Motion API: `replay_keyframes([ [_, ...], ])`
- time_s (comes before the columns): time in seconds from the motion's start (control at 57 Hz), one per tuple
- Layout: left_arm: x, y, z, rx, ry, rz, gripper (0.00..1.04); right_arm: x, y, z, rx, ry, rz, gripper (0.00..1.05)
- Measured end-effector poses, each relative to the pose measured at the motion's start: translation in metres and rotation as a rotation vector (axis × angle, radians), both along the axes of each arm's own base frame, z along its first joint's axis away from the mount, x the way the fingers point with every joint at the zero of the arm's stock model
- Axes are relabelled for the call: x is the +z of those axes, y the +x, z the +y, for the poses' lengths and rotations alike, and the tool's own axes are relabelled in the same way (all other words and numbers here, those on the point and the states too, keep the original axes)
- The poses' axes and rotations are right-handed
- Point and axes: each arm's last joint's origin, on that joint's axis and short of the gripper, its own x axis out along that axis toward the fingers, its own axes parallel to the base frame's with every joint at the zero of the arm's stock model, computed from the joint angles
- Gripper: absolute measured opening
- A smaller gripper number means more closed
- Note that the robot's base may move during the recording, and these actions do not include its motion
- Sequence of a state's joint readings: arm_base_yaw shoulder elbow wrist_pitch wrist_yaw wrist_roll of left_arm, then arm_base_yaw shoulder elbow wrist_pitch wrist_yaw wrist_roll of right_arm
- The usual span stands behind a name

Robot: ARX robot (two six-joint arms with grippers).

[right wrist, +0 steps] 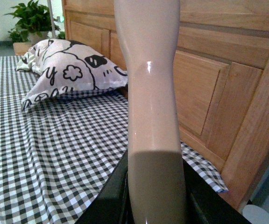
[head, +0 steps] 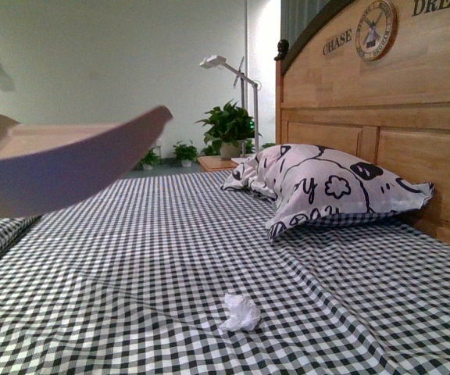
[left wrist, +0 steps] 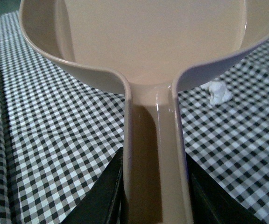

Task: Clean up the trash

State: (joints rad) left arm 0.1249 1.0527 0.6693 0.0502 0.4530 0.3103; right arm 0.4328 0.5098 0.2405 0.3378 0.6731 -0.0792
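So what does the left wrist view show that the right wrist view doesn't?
Left wrist only: the dustpan and the tissue wad. Right wrist only: the pillow, headboard and potted plant. Both: the checked sheet, and a gripper shut on something beige: left gripper on the dustpan, right gripper on a beige handle whose head is out of view.

Even, soft indoor light; glare spot on the handle [right wrist: 148, 66], near dustpan [head: 61, 164] blurred.

Black-and-white gingham bed sheet [head: 170, 258], tall light wooden headboard [head: 381, 117] on the right, pale plain wall [head: 92, 62] behind, white floor lamp [head: 213, 61] beside leafy green potted plants [head: 226, 125].
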Motion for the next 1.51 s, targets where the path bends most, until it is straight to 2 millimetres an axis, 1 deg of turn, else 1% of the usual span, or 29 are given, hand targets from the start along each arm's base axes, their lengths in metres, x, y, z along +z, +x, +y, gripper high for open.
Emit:
replay_keyframes([
  [0.053,-0.005,0.01,-0.001,-0.04,0.03,0.049,0.28,0.0,0.0,0.0,0.0,0.0,0.0,0.2],
  [0.105,-0.01,0.015,-0.004,-0.076,0.071,0.083,0.28,0.0,0.0,0.0,0.0,0.0,0.0,0.2],
  [0.14,-0.017,0.019,-0.008,-0.113,0.112,0.116,0.28,0.0,0.0,0.0,0.0,0.0,0.0,0.2],
  [0.281,-0.04,0.031,-0.017,-0.215,0.251,0.166,0.28,0.0,0.0,0.0,0.0,0.0,0.0,0.2],
  [0.333,-0.047,0.035,-0.018,-0.242,0.295,0.168,0.28,0.0,0.0,0.0,0.0,0.0,0.0,0.2],
  [0.473,-0.063,0.045,-0.017,-0.282,0.372,0.177,0.28,0.0,0.0,0.0,0.0,0.0,0.0,0.2],
  [0.579,-0.073,0.051,-0.017,-0.302,0.373,0.194,0.28,0.0,0.0,0.0,0.0,0.0,0.0,0.2],
  [0.877,-0.08,0.061,-0.016,-0.331,0.354,0.221,0.28,0.0,0.0,0.0,0.0,0.0,0.0,0.2],
  [1.262,-0.083,0.061,-0.002,-0.319,0.346,0.262,0.28,0.0,0.0,0.0,0.0,0.0,0.0,0.2],
  [1.508,-0.086,0.062,-0.004,-0.329,0.342,0.262,0.28,0.0,0.0,0.0,0.0,0.0,0.0,0.2],
])
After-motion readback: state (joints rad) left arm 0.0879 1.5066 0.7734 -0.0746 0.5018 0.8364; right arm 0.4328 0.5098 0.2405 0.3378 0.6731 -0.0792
